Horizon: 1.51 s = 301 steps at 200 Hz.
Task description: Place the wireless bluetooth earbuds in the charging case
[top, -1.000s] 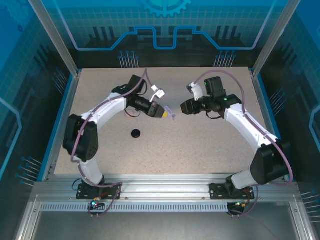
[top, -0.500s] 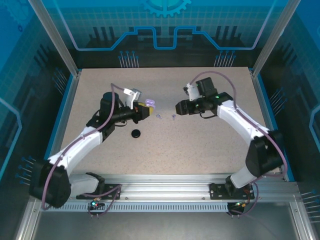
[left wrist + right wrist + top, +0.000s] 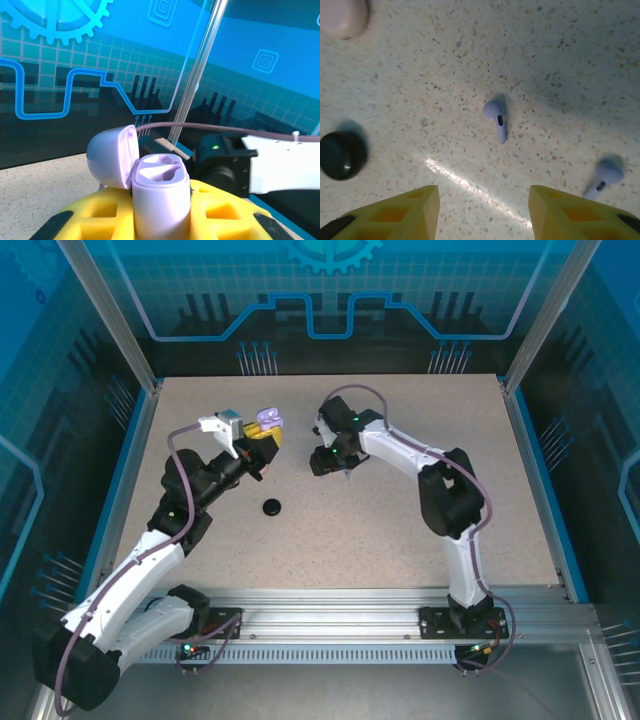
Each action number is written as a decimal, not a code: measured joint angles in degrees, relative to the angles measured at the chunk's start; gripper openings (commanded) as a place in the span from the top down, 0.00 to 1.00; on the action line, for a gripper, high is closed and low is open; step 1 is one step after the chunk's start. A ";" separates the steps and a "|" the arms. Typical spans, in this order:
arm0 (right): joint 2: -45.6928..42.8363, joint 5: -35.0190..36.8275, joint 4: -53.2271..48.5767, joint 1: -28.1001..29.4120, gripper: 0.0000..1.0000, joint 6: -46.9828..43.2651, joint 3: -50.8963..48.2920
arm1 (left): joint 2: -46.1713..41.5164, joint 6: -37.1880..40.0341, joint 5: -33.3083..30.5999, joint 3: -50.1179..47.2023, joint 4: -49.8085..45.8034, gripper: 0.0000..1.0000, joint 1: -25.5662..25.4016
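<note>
My left gripper [image 3: 160,222] is shut on the lavender charging case [image 3: 160,200], held upright between its yellow fingers [image 3: 90,220]. The case lid [image 3: 112,155] is flipped open and both wells are empty. In the top view the case [image 3: 267,421] sits above the table's left-centre. My right gripper [image 3: 485,215] is open and points down at the table, with a lavender earbud [image 3: 496,119] lying just ahead of its gap. A second lavender earbud [image 3: 605,175] lies to the right, beside the right finger [image 3: 580,210]. In the top view the right gripper [image 3: 326,460] is right of the case.
A black round case [image 3: 341,155] lies left of the right gripper's fingers, and it is also near the table's middle in the top view [image 3: 271,507]. A pale pink case [image 3: 345,17] sits at the upper left of the right wrist view. The right arm [image 3: 240,165] is close behind the held case.
The left arm pulled back to the left and raised the lavender case. The right arm swung left and now hangs over the two lavender earbuds on the table.
</note>
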 measured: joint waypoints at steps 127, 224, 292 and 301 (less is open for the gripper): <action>16.61 7.74 -10.38 2.14 0.52 -5.03 19.12 | 0.02 0.00 -0.59 0.00 -0.02 1.00 -1.05; 19.52 8.44 -12.22 2.14 0.61 -5.35 23.80 | 0.04 0.00 -0.61 0.00 -0.02 1.00 -1.09; 19.54 9.03 -12.26 2.23 0.78 -5.84 23.80 | 0.04 0.00 -0.61 0.00 -0.02 1.00 -1.25; 19.54 9.07 -12.26 2.27 0.80 -5.77 23.80 | 0.04 0.00 -0.59 0.00 -0.04 1.00 -1.25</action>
